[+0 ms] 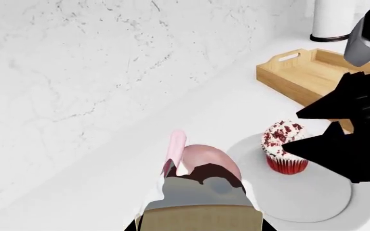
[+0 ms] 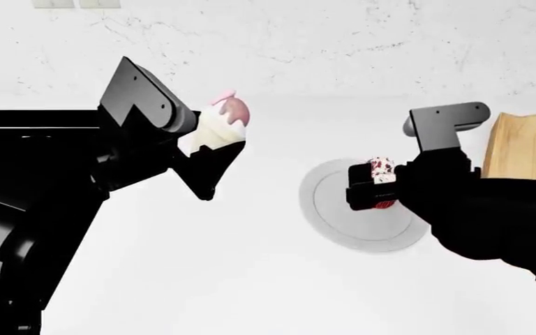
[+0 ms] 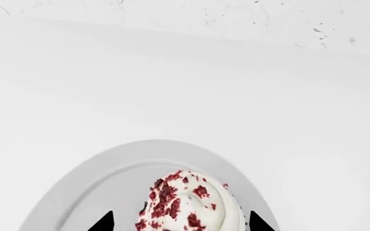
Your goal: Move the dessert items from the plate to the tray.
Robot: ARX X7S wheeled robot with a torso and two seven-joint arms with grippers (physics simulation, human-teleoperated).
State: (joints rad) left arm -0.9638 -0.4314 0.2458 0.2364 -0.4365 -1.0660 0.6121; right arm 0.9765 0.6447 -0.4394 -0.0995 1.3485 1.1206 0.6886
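My left gripper (image 2: 204, 150) is shut on the cone-shaped pastry (image 2: 220, 129), cream with a pink top, and holds it above the counter to the left of the plate. In the left wrist view the pastry (image 1: 201, 175) fills the space between the jaws. The cupcake (image 3: 188, 204) with white frosting and red sprinkles stands on the round white plate (image 3: 101, 183). My right gripper (image 2: 370, 187) is open, with one fingertip on each side of the cupcake (image 2: 381, 183) and small gaps showing. The wooden tray (image 2: 529, 150) lies to the right of the plate (image 2: 343, 223).
The white counter meets a marbled white wall (image 2: 343, 42) at the back. A white cylinder with a dark base (image 1: 331, 19) stands behind the tray (image 1: 307, 72). In the left wrist view, the right arm (image 1: 358, 130) reaches over the plate (image 1: 313, 197).
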